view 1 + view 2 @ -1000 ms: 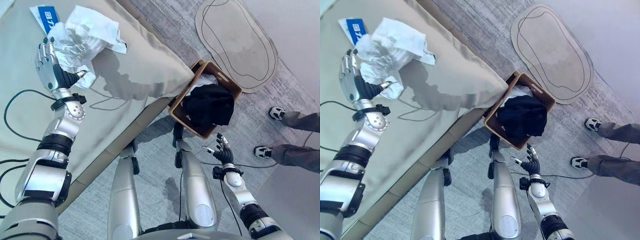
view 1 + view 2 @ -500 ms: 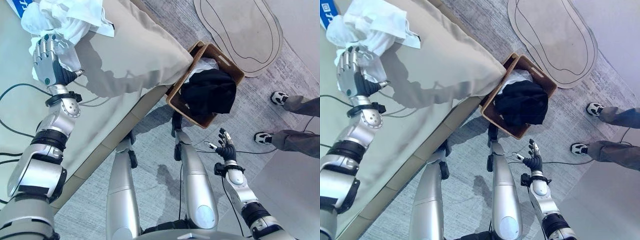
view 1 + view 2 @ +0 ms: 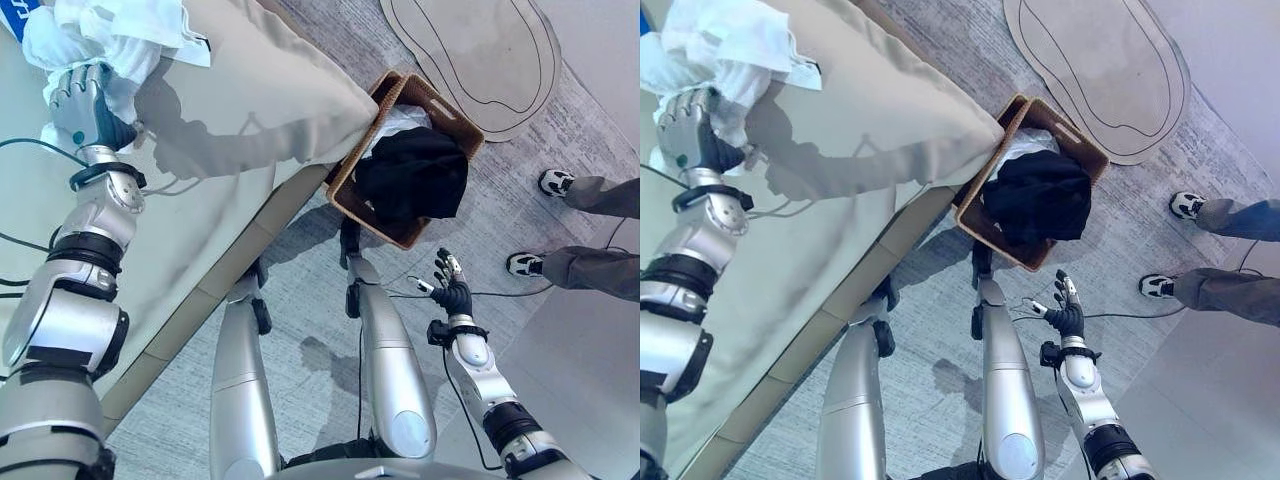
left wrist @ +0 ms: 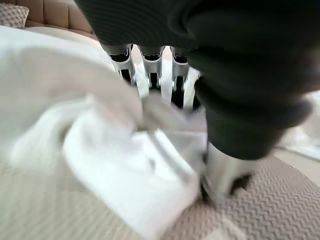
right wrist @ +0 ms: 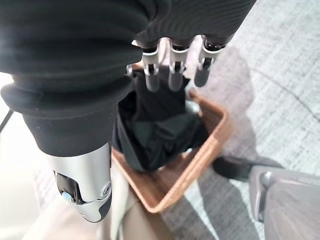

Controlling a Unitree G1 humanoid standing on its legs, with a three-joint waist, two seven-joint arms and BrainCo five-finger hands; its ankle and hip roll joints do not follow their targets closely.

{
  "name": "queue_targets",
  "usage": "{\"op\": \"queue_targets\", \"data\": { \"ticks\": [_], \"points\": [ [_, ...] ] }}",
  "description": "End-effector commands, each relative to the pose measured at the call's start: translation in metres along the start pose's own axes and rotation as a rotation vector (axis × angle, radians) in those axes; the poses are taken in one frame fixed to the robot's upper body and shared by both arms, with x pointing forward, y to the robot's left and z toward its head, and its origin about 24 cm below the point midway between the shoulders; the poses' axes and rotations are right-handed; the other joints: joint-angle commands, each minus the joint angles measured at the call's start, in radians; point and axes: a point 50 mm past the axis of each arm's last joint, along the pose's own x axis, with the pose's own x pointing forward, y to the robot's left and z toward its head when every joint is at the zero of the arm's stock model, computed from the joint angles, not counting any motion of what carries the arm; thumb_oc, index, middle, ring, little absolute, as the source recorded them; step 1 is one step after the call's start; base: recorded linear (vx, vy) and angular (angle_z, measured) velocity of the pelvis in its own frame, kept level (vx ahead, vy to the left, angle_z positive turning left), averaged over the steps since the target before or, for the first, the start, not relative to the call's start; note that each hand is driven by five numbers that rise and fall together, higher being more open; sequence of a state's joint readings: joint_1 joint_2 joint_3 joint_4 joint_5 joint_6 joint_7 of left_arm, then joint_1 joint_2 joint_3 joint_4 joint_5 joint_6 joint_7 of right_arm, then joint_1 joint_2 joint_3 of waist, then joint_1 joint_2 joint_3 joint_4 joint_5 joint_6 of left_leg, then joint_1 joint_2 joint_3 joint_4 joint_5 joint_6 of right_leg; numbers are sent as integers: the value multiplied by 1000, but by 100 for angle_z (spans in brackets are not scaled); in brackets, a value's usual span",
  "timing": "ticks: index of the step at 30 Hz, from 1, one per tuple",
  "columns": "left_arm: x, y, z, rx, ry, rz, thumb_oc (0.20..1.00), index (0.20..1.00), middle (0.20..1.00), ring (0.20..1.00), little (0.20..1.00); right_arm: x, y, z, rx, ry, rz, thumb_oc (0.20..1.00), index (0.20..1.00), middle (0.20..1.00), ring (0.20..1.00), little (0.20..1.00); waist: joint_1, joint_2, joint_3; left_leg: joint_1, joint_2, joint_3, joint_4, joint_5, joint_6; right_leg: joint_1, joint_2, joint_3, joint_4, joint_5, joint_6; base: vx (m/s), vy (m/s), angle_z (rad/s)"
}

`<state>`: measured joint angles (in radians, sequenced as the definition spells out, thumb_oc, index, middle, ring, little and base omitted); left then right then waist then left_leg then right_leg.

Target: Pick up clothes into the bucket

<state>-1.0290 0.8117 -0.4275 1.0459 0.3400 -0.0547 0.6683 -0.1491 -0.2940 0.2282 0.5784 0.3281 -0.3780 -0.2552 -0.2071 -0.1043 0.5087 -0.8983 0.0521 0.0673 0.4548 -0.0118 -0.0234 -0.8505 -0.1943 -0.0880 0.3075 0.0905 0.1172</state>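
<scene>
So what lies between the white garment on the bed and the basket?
In the left eye view, bare beige bed separates the white garment from the basket.

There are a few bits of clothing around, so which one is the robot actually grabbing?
The white garment on the beige bed: the left hand has its fingers curled into it. The black garment already lies in the brown basket, untouched; the right hand hangs open over the floor.

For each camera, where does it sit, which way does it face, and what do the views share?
Eye views: on the head, looking down at the bed, basket, both arms.
Left wrist view: along the left hand, fingers curled into the white garment.
Right wrist view: along the open right hand toward the black clothes.
Shared: basket, white garment.
</scene>
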Motion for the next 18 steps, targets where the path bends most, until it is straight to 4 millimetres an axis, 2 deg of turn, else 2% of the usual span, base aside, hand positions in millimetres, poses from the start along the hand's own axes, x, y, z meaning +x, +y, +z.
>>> {"op": "queue_targets", "data": {
  "ticks": [1,13,18],
  "points": [
    [-2,2,-14,17,30,-21,200,200,200,200,200,-13,-20,-1,-4,-16,-25,1000,1000,1000,1000,1000,-5,2,-42,-42,-10,-15,93,-95,30,-3,-26,32,-18,41,53,0,0,0],
    [-9,1,-33,-20,107,-47,200,200,200,200,200,-13,-22,-4,-10,1,-20,1000,1000,1000,1000,1000,2,5,-56,-25,-6,-17,92,-95,28,9,-26,27,-9,34,49,0,0,0],
    [-14,-3,-25,-124,93,-36,200,200,200,200,200,-14,-21,-8,-21,27,-21,1000,1000,1000,1000,1000,11,10,-66,12,-10,-20,81,-92,28,42,-30,16,-2,26,48,1,-8,0]
  ]
}}
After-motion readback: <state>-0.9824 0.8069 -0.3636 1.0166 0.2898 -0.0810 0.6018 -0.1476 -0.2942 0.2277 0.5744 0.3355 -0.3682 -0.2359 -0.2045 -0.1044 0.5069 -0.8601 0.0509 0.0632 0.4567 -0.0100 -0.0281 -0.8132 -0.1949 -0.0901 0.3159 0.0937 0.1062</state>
